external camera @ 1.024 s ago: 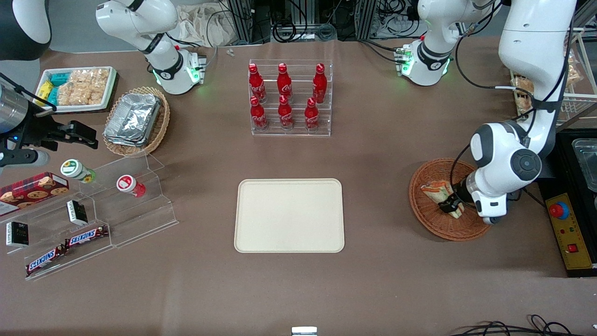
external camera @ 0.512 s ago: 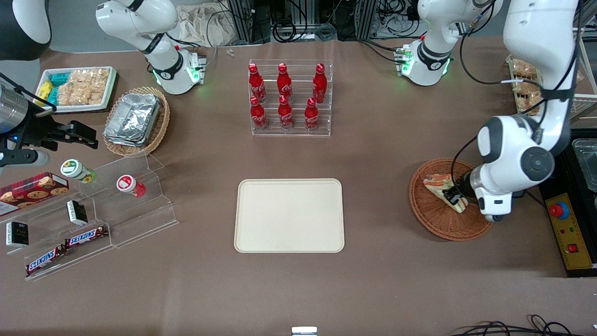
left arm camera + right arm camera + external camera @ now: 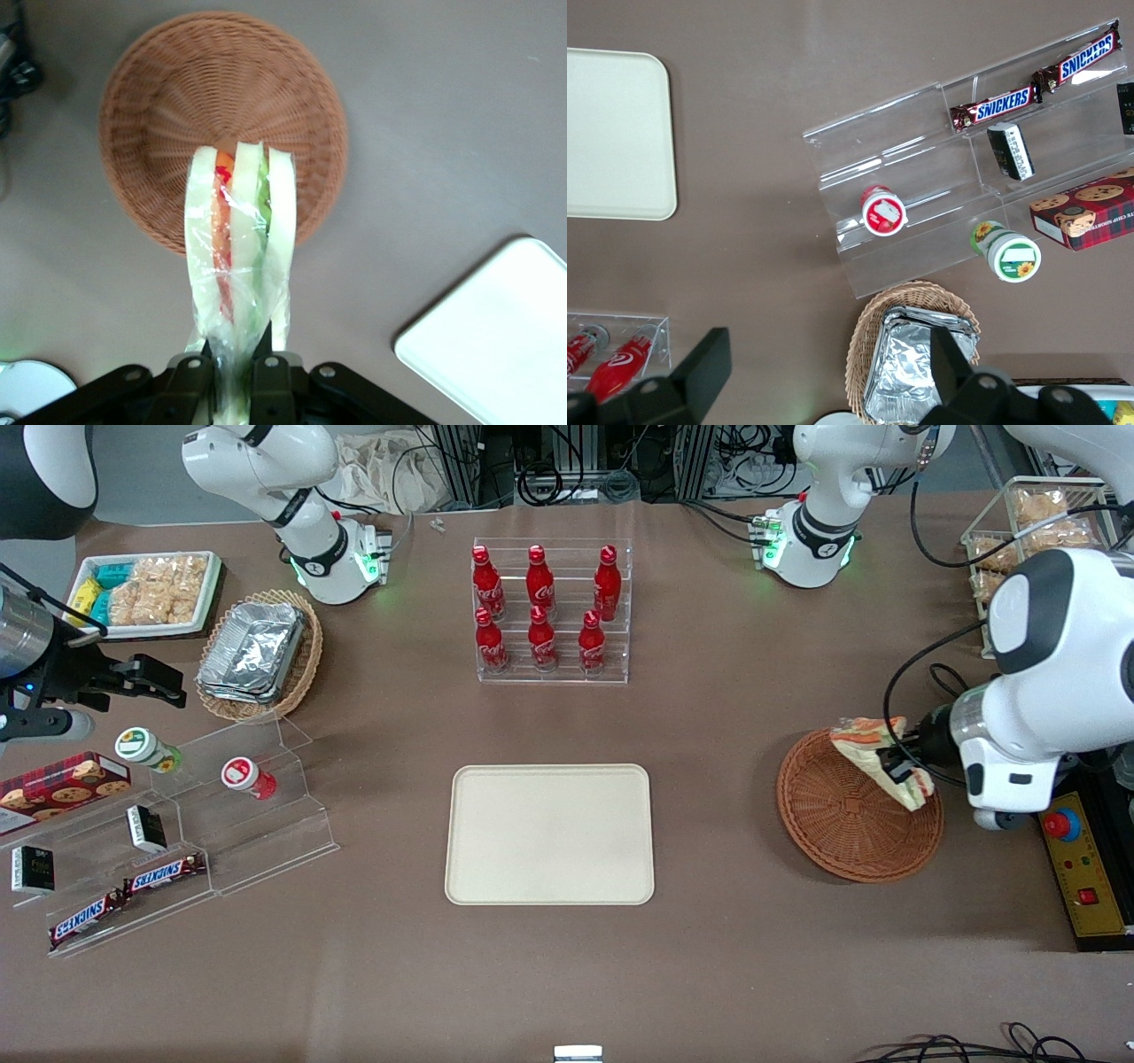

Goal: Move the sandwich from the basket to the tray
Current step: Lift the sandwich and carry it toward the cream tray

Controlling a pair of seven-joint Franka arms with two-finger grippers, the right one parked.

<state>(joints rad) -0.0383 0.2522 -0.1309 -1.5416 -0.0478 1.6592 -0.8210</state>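
Front view: gripper with sandwich now higher

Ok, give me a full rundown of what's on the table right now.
sandwich: 1, white wedge, held above the basket
basket: 1, reddish-brown, working arm's end
tray: 1, cream, mid-table
cola bottles: 6, red, in a clear rack
foil trays: stack, silver, in a tan basket
snack tray: 1, white, parked arm's end
Snickers bars: 2, on the acrylic stand
cookie box: 1, red
gripper: left arm's, shut on the sandwich
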